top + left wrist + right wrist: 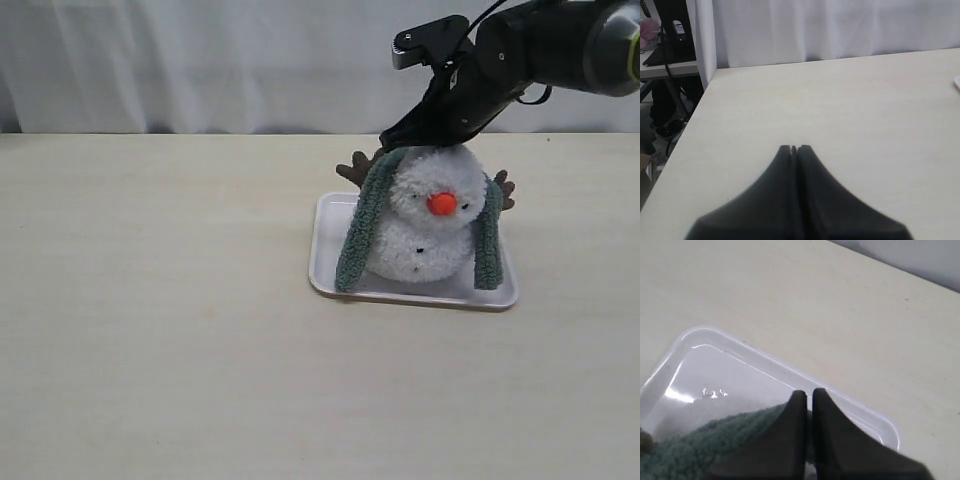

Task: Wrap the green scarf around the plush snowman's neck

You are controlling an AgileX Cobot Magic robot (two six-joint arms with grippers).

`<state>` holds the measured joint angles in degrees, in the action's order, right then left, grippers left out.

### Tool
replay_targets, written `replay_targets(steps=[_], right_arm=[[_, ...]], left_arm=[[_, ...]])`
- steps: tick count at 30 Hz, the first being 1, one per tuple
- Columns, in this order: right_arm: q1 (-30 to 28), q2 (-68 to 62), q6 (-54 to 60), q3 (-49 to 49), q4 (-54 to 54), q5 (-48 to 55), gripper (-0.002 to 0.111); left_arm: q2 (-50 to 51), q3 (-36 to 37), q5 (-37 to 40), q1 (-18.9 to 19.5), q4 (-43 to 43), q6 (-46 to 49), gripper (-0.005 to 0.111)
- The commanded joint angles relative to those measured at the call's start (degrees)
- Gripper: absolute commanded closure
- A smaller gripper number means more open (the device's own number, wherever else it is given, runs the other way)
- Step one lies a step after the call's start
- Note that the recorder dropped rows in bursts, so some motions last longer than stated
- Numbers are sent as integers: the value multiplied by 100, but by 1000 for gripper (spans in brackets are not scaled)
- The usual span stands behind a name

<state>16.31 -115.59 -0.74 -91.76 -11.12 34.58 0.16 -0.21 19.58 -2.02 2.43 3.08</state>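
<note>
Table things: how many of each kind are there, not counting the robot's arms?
plush snowman: 1
green scarf: 1
tray: 1
Total: 3

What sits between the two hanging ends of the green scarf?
The plush snowman, standing on the pale tray; the exterior view shows it.
</note>
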Motion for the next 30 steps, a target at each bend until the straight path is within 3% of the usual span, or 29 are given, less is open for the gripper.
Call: replay_targets(steps=[1, 13, 18, 22, 30], right_arm=[[-49, -29, 39, -10, -46, 188, 104], [-49, 506, 39, -10, -46, 591, 103], [-100, 833, 27, -10, -46, 1138, 85], [-393, 1054, -14, 83, 27, 1544, 76], [-1066, 1430, 625, 1373, 1112, 825, 76]], left_arm=[[-16, 21, -55, -5, -4, -10, 107], [-16, 21, -55, -5, -4, -10, 107], [-16, 21, -55, -5, -4, -10, 107], [-16, 21, -55, -5, -4, -10, 107], [-16, 21, -55, -5, -4, -10, 107]])
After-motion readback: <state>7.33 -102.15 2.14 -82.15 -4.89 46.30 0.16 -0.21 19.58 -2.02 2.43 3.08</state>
